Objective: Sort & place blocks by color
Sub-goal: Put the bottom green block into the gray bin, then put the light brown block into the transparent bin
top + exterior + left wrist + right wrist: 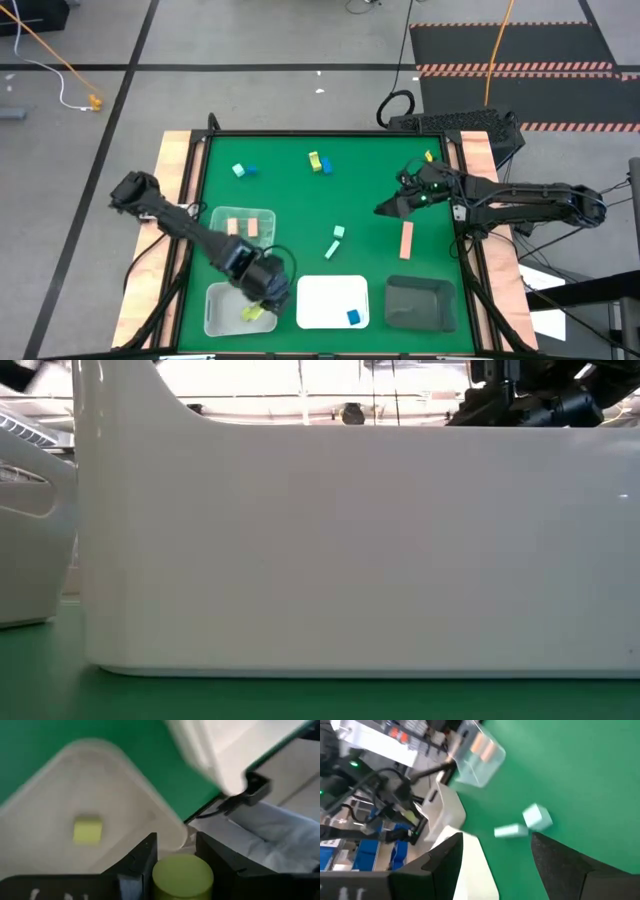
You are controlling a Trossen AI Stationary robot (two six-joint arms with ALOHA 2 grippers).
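Yellow-green cylinder [182, 876] sits squeezed in the left gripper [268, 290] jaws, over the clear tray [222, 310] at the desk's near edge. If dropped near the rim, it may bounce out. The left wrist view shows this grip. Right gripper [495, 852] hangs partly open, empty.

My two arms are dark, jointed tubes. A green light glows on the right claw [385, 209] at the frame's right. The left claw [175, 857] has blocky black fingers, with faint white markings at lower left.
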